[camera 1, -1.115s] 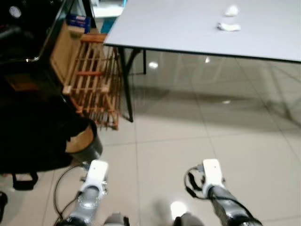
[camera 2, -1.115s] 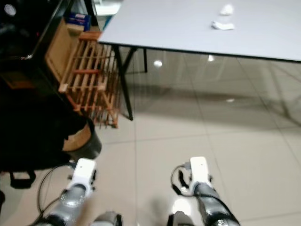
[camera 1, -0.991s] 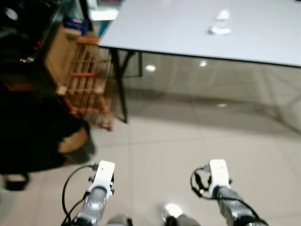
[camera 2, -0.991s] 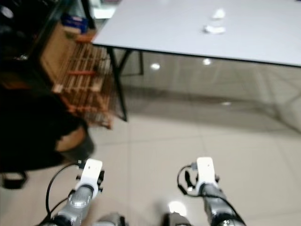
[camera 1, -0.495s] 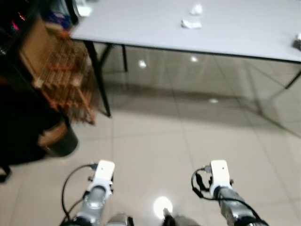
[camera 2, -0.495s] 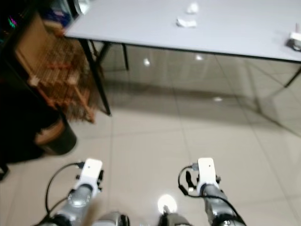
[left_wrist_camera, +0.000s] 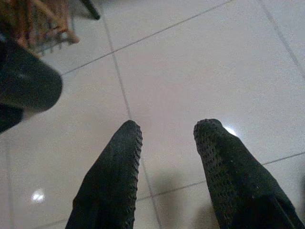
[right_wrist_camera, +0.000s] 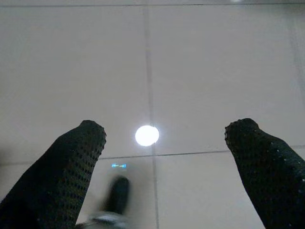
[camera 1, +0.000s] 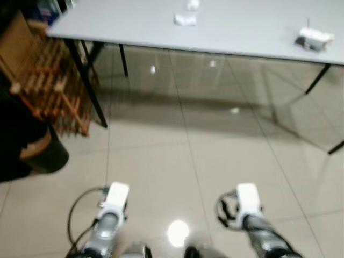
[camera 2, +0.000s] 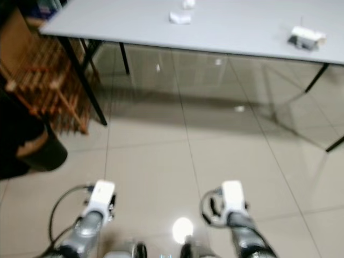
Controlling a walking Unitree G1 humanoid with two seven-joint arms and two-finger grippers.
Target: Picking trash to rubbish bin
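Glossy beige floor tiles (camera 1: 161,161) run across the head views, with a long grey tabletop on black legs (camera 1: 242,27) along the upper frame. Two crumpled white scraps of trash (camera 1: 185,19) lie on it, upper centre; a small white boxy item (camera 1: 314,37) sits upper right, too blurred to name. A slatted wooden rack (camera 1: 51,88) stands upper left. At the left edge is a dark round rubbish bin (camera 1: 45,153); its contents cannot be made out. Both silver arms hang low at the lower frame.

Left wrist view: left gripper (left_wrist_camera: 167,133), its black fingers parted, nothing between them, over bare tile; the bin's dark side shows upper left.

Right wrist view: right gripper (right_wrist_camera: 164,131), fingers spread wide and empty, above a lamp glare on the floor.

Judgement: the move is rightward along the table, not towards it. Best to close squarely on the table, stop within reach, then raise one arm to the scraps while remembering where the bin stands.
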